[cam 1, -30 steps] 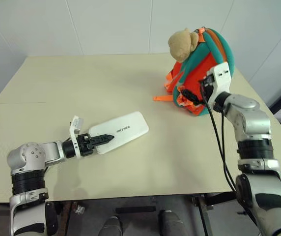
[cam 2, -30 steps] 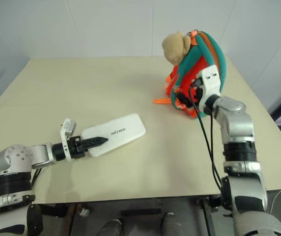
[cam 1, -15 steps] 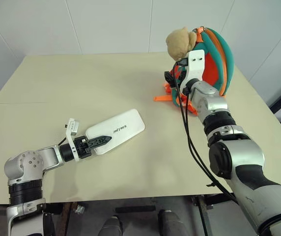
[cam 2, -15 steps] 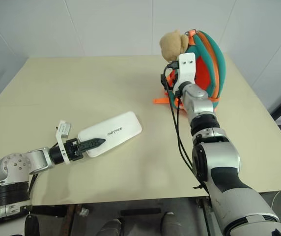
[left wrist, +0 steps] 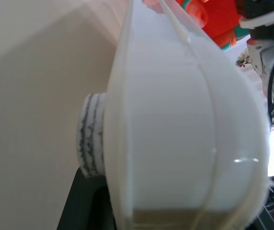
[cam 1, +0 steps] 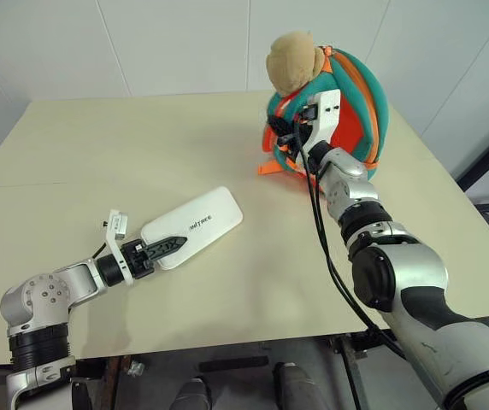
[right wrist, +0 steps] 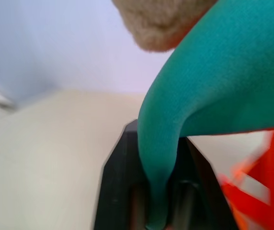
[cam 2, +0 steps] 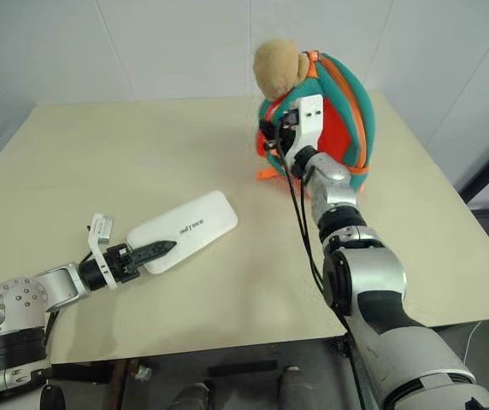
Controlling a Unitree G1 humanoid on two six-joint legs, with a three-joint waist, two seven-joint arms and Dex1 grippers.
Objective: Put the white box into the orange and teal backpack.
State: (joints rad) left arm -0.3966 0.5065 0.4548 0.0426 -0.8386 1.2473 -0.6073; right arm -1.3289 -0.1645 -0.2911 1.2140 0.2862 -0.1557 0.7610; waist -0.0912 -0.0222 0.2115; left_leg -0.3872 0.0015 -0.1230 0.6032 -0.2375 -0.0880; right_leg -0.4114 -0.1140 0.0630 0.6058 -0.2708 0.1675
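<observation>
White box (cam 1: 191, 225) was held just above the beige bench (cam 1: 125, 145), lid up with the dark lettering showing, long axis running diagonally from near-left toward far-right. Left gripper (cam 1: 166, 248) had its jaws clamped on the box's near short end, one black finger lying on top of the lid; in the left wrist view the box's edge (left wrist: 185, 124) sat right between the fingers. Box was lifted slightly, as far as could be told.

Orange and teal backpack (cam 1: 356, 111) stood upright at the far right of the bench, well apart from the box. Tan plush head (cam 1: 291, 60) sat on its upper left side. Orange webbing loops (cam 1: 270, 166) trailed onto the bench at its base, on the side facing the box.

Right gripper (cam 1: 285, 137) was up against the backpack's left flank, just below the plush head. Right wrist view showed its jaws pinched narrow on a teal padded strap (right wrist: 185, 120), the strap running down between the two black fingers (right wrist: 120, 191). Black cable (cam 1: 317, 213) ran down the right arm from the wrist.

Bench between box and backpack was bare. Right arm itself lay across the near-right approach to the backpack. Could not tell whether the backpack's opening was unzipped; it was not visible from the head views. White panelled wall (cam 1: 176, 43) behind the bench.
</observation>
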